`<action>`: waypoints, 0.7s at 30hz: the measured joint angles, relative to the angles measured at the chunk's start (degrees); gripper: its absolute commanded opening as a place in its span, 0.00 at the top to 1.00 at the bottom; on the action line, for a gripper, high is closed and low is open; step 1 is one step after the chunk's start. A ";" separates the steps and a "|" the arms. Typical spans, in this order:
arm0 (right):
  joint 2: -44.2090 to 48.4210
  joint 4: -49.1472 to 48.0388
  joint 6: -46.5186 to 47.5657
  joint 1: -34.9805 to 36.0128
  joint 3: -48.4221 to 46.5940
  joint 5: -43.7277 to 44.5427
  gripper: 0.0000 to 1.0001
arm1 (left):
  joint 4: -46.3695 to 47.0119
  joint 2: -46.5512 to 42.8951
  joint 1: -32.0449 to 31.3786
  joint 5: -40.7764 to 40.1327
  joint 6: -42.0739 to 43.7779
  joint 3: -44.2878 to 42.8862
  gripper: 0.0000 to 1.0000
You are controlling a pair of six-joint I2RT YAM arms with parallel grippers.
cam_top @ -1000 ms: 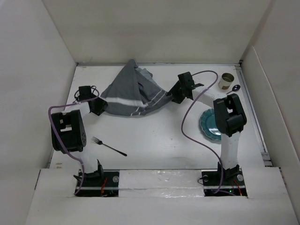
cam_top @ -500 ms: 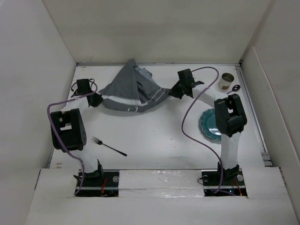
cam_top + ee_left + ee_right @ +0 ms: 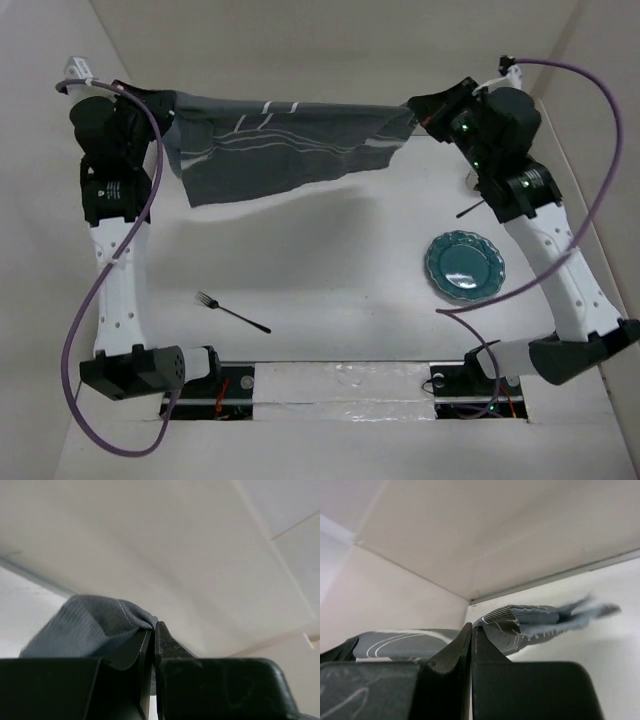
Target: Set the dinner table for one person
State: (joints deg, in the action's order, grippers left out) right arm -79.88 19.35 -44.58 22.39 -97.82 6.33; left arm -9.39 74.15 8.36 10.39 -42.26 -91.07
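Top external view: the dinner table (image 3: pixel 330 290) is seen mostly bare, so the task is judged to be at an early stage. The dark grey striped cloth (image 3: pixel 280 150) is held stretched in the air across the 12 o'clock side and is not yet laid down. One corner is pinched by the left gripper (image 3: pixel 153 630) and the other by the right gripper (image 3: pixel 471 630), both clenched on fabric. A teal plate (image 3: pixel 465 265) lies at 4 o'clock and a fork (image 3: pixel 232 312) at 8 o'clock, well apart and not arranged. Spreading the cloth and setting plate and fork are judged to remain. A thin dark item (image 3: pixel 468 211) near 2 o'clock is partly covered by the right arm and cannot be identified.
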 measured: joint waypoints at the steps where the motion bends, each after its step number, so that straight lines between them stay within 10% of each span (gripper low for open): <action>1: 1.73 0.81 0.57 0.24 -0.70 0.37 1.00 | -0.57 -1.16 -0.02 0.52 0.00 -1.18 1.00; 11: 4.33 9.90 4.59 0.76 -6.27 1.07 1.00 | -2.32 -2.78 -1.97 3.63 0.11 -0.83 1.00; 21: -17.35 12.85 6.60 -3.80 -15.87 -3.41 1.00 | -1.40 15.15 -1.97 9.16 -0.72 3.45 1.00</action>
State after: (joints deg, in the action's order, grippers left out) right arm -97.23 32.21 -37.98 18.59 -113.69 2.92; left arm -10.79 89.30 6.39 19.55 -42.98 -87.61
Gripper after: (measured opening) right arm 0.011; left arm 0.010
